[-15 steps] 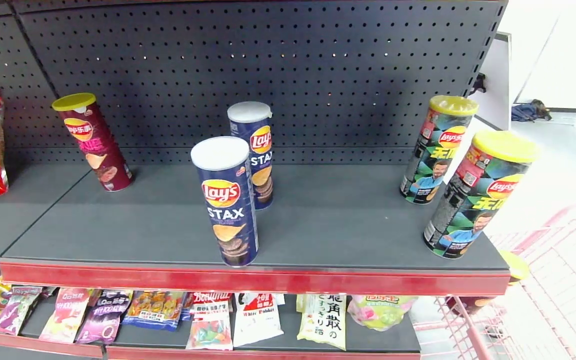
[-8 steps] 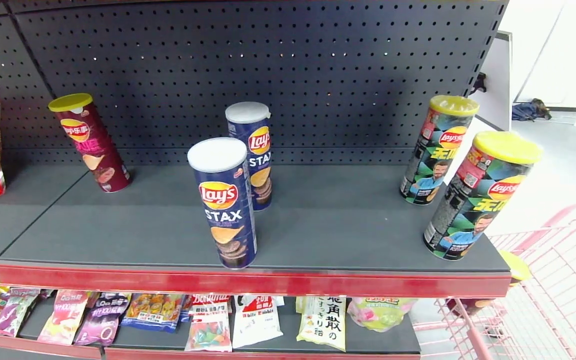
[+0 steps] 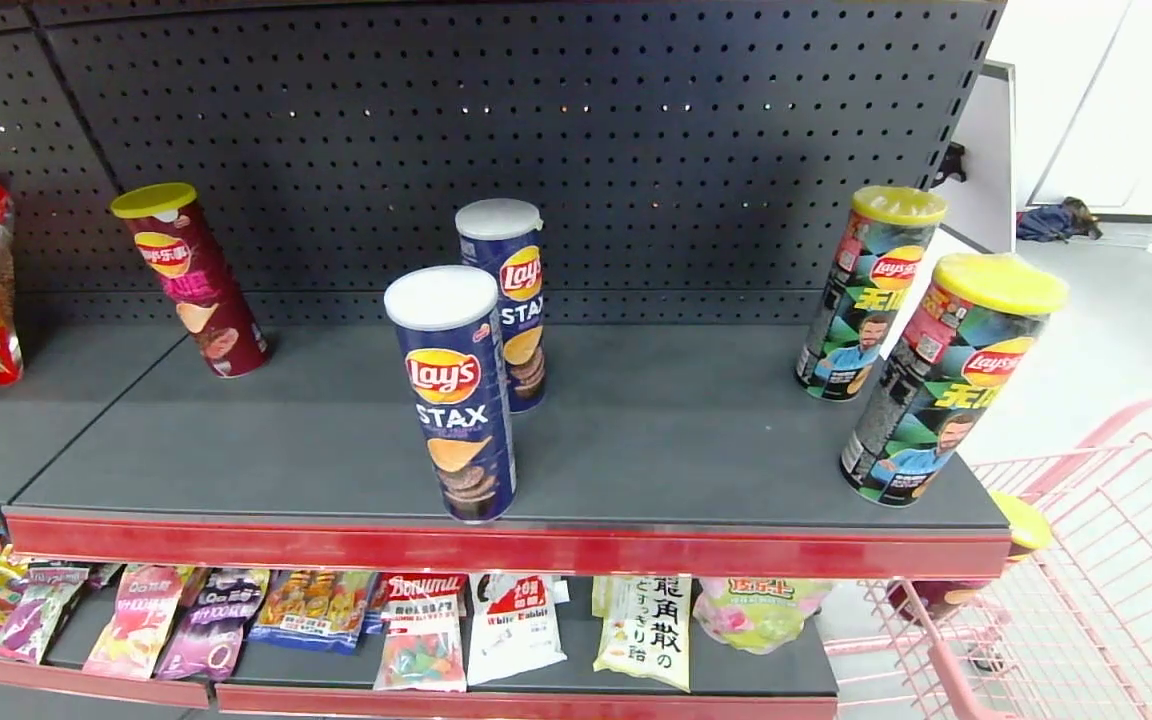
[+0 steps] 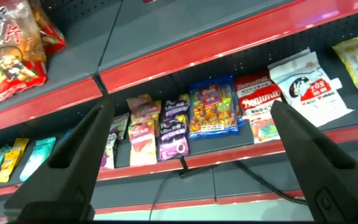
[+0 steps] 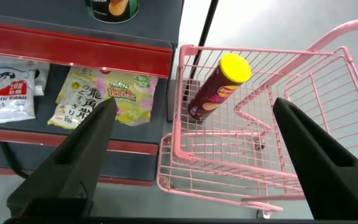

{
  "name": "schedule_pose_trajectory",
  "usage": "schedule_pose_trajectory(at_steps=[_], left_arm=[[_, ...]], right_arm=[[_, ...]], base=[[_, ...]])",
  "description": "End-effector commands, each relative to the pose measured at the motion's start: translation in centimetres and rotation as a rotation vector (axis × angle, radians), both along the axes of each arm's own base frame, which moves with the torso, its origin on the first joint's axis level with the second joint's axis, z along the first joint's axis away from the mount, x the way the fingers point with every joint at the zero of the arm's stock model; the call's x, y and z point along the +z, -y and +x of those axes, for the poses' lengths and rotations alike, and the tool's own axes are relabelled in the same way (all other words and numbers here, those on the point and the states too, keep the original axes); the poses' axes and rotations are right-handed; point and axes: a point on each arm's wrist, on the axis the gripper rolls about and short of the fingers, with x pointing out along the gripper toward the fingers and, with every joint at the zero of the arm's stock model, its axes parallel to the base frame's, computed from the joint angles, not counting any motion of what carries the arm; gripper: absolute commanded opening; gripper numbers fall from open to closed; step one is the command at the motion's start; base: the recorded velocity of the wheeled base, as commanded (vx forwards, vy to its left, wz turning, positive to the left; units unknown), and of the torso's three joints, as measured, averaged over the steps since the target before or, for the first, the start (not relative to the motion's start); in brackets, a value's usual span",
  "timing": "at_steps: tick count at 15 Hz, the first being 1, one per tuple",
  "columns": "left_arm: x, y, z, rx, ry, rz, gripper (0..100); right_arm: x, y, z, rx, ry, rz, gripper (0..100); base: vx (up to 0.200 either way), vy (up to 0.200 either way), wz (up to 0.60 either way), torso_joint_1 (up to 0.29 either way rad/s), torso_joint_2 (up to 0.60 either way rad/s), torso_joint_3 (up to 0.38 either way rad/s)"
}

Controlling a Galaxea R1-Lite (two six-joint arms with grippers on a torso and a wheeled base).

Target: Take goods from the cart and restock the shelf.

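Change: the head camera is drifting a little, so the whole head view is sliding compared with a second ago and more of the pink cart (image 3: pixel 1116 480) is coming into sight. The cans are keeping their places relative to one another, so nothing on the shelf is actually moving.
Shelf: the grey upper shelf (image 3: pixel 686 440) is carrying five upright chip cans. The maroon can (image 3: pixel 191 285) is standing at the back left. The two blue cans (image 3: pixel 456 400) (image 3: pixel 506 300) are standing one behind the other near the middle. The two green-patterned cans (image 3: pixel 876 295) (image 3: pixel 946 385) are standing at the right end. Wide bare stretches are lying between the groups.
Cart: one maroon can with a yellow lid (image 5: pixel 219 87) is leaning inside the cart, just beside the shelf's right end. It looks like the only item waiting there.
Left jaws: they are hanging spread wide with nothing between them, in front of the lower shelf of snack packets (image 4: pixel 213 106).
Right jaws: they are also gaping wide and empty, hovering above the cart with the leaning can framed between the fingers, well apart from it.
Progress: much of the restocking seems done, judging by the five cans standing on the shelf. The cart's remaining can is waiting to be picked up, lifted out and stood on the shelf, probably beside its maroon match at the left.
Step in hand: the right arm appears to be lining up over the cart for that pick, and no grasp is happening yet.
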Motion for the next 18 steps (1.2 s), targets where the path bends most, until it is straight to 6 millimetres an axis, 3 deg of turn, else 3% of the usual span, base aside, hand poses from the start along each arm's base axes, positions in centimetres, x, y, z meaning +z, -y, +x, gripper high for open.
schedule_pose_trajectory(at_steps=[1, 9, 18], left_arm=[[0.00, 0.00, 0.02, -0.001, -0.002, 0.000, 100], [0.05, 0.00, 0.03, -0.001, 0.002, -0.001, 100], [0.25, 0.01, -0.04, -0.001, 0.010, 0.000, 100]], right_arm=[[-0.02, 0.01, -0.09, 0.000, 0.005, 0.000, 100], [-0.13, 0.01, -0.12, 0.000, 0.005, 0.000, 100], [-0.16, 0.01, -0.21, 0.001, 0.009, -0.001, 100]], base=[[0.000, 0.000, 0.00, 0.000, 0.00, 0.000], [0.000, 0.000, 0.00, 0.000, 0.00, 0.000], [0.000, 0.000, -0.60, 0.005, 0.00, 0.003]])
